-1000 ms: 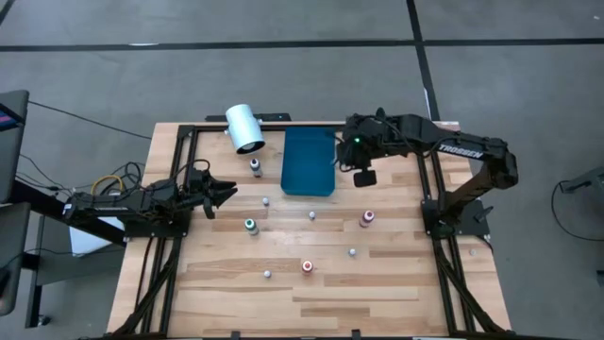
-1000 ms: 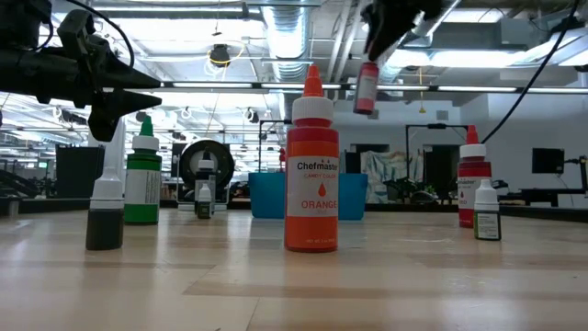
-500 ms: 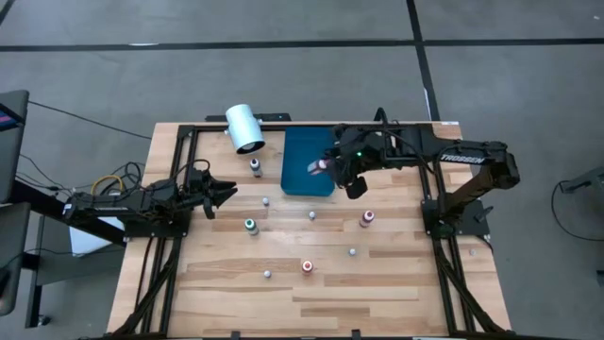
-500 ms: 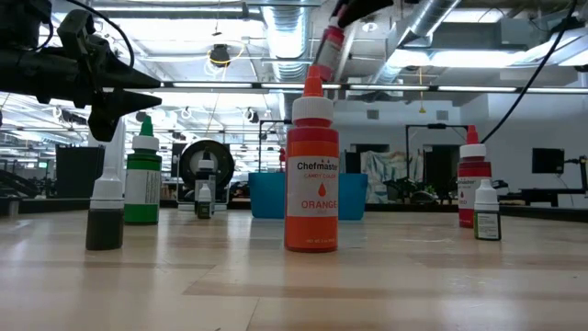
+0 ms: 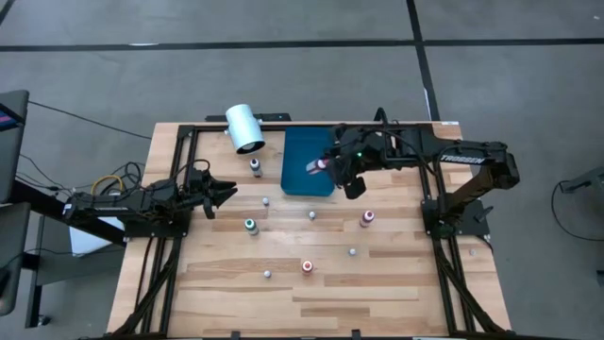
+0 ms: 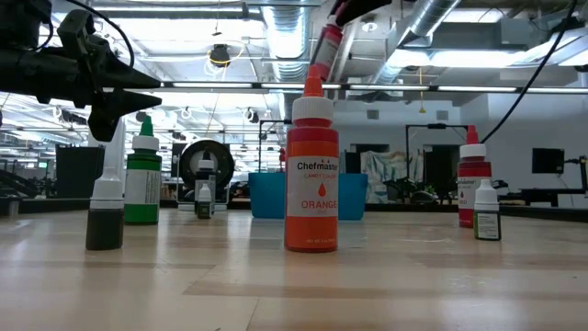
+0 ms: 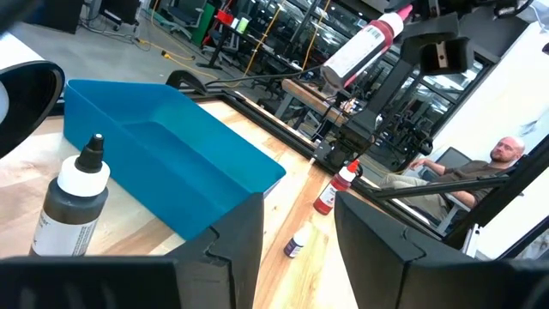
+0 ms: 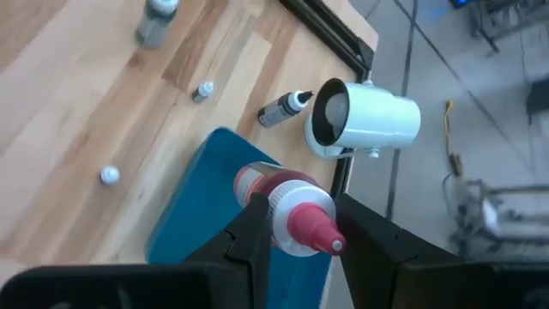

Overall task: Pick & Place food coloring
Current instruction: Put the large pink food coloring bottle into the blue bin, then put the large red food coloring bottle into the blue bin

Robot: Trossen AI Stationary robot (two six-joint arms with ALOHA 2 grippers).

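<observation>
pink-capped bottle (image 8: 287, 213), light, rigid, slippery, is hanging over the blue tray (image 5: 304, 170), right fingers (image 8: 257, 236) clamping its neck.

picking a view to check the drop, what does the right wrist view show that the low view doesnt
Only the right wrist view: the right gripper shut on the pink-capped bottle directly above the blue tray, plus the white cylinder's open end.

Only the low view: the orange Chefmaster bottle, the green bottle and the red bottle standing upright on the table.

Both: the held bottle, tilted in the air, and the blue tray.
</observation>
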